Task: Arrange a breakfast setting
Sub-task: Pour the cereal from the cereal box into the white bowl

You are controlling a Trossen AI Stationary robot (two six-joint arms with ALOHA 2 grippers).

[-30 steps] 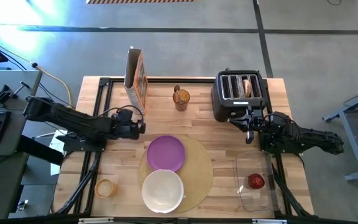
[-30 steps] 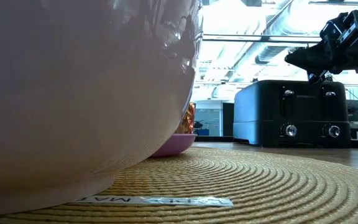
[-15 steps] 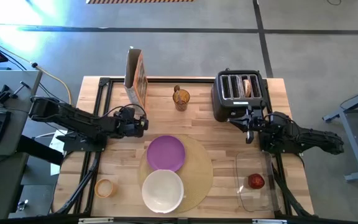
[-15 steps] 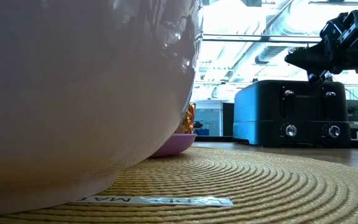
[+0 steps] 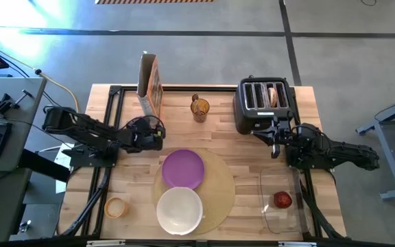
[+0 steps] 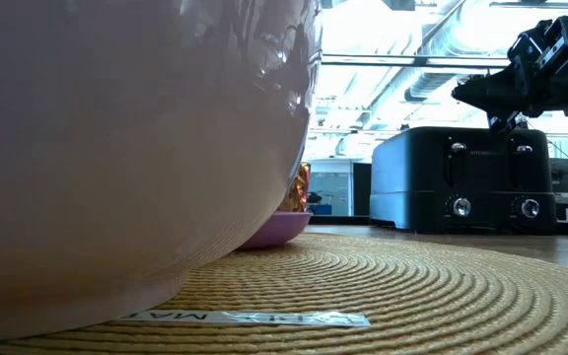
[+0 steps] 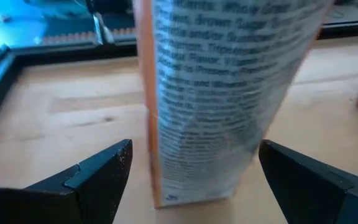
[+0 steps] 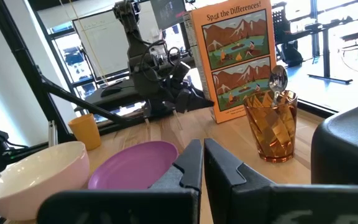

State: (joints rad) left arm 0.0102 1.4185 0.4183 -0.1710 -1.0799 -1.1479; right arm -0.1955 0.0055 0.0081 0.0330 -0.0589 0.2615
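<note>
From above, the wooden table (image 5: pixel 252 154) stands on grey floor; the left gripper (image 5: pixel 158 134), fingers spread, sits just short of the upright cereal box (image 5: pixel 149 86), with the purple plate (image 5: pixel 182 168), white bowl (image 5: pixel 180 209) and tan mat (image 5: pixel 218 185) in front and to the right of it. The right gripper (image 5: pixel 274 140), pressed together, hovers beside the toaster (image 5: pixel 262 103).

Low down, the white bowl looms close, with ceiling ducts (image 6: pixel 432 84) beyond.

The left wrist shows the box's small print between open fingers (image 7: pixel 98 174).

The right wrist reveals a spoon (image 8: pixel 277 79) in an amber glass (image 8: pixel 273 124).
</note>
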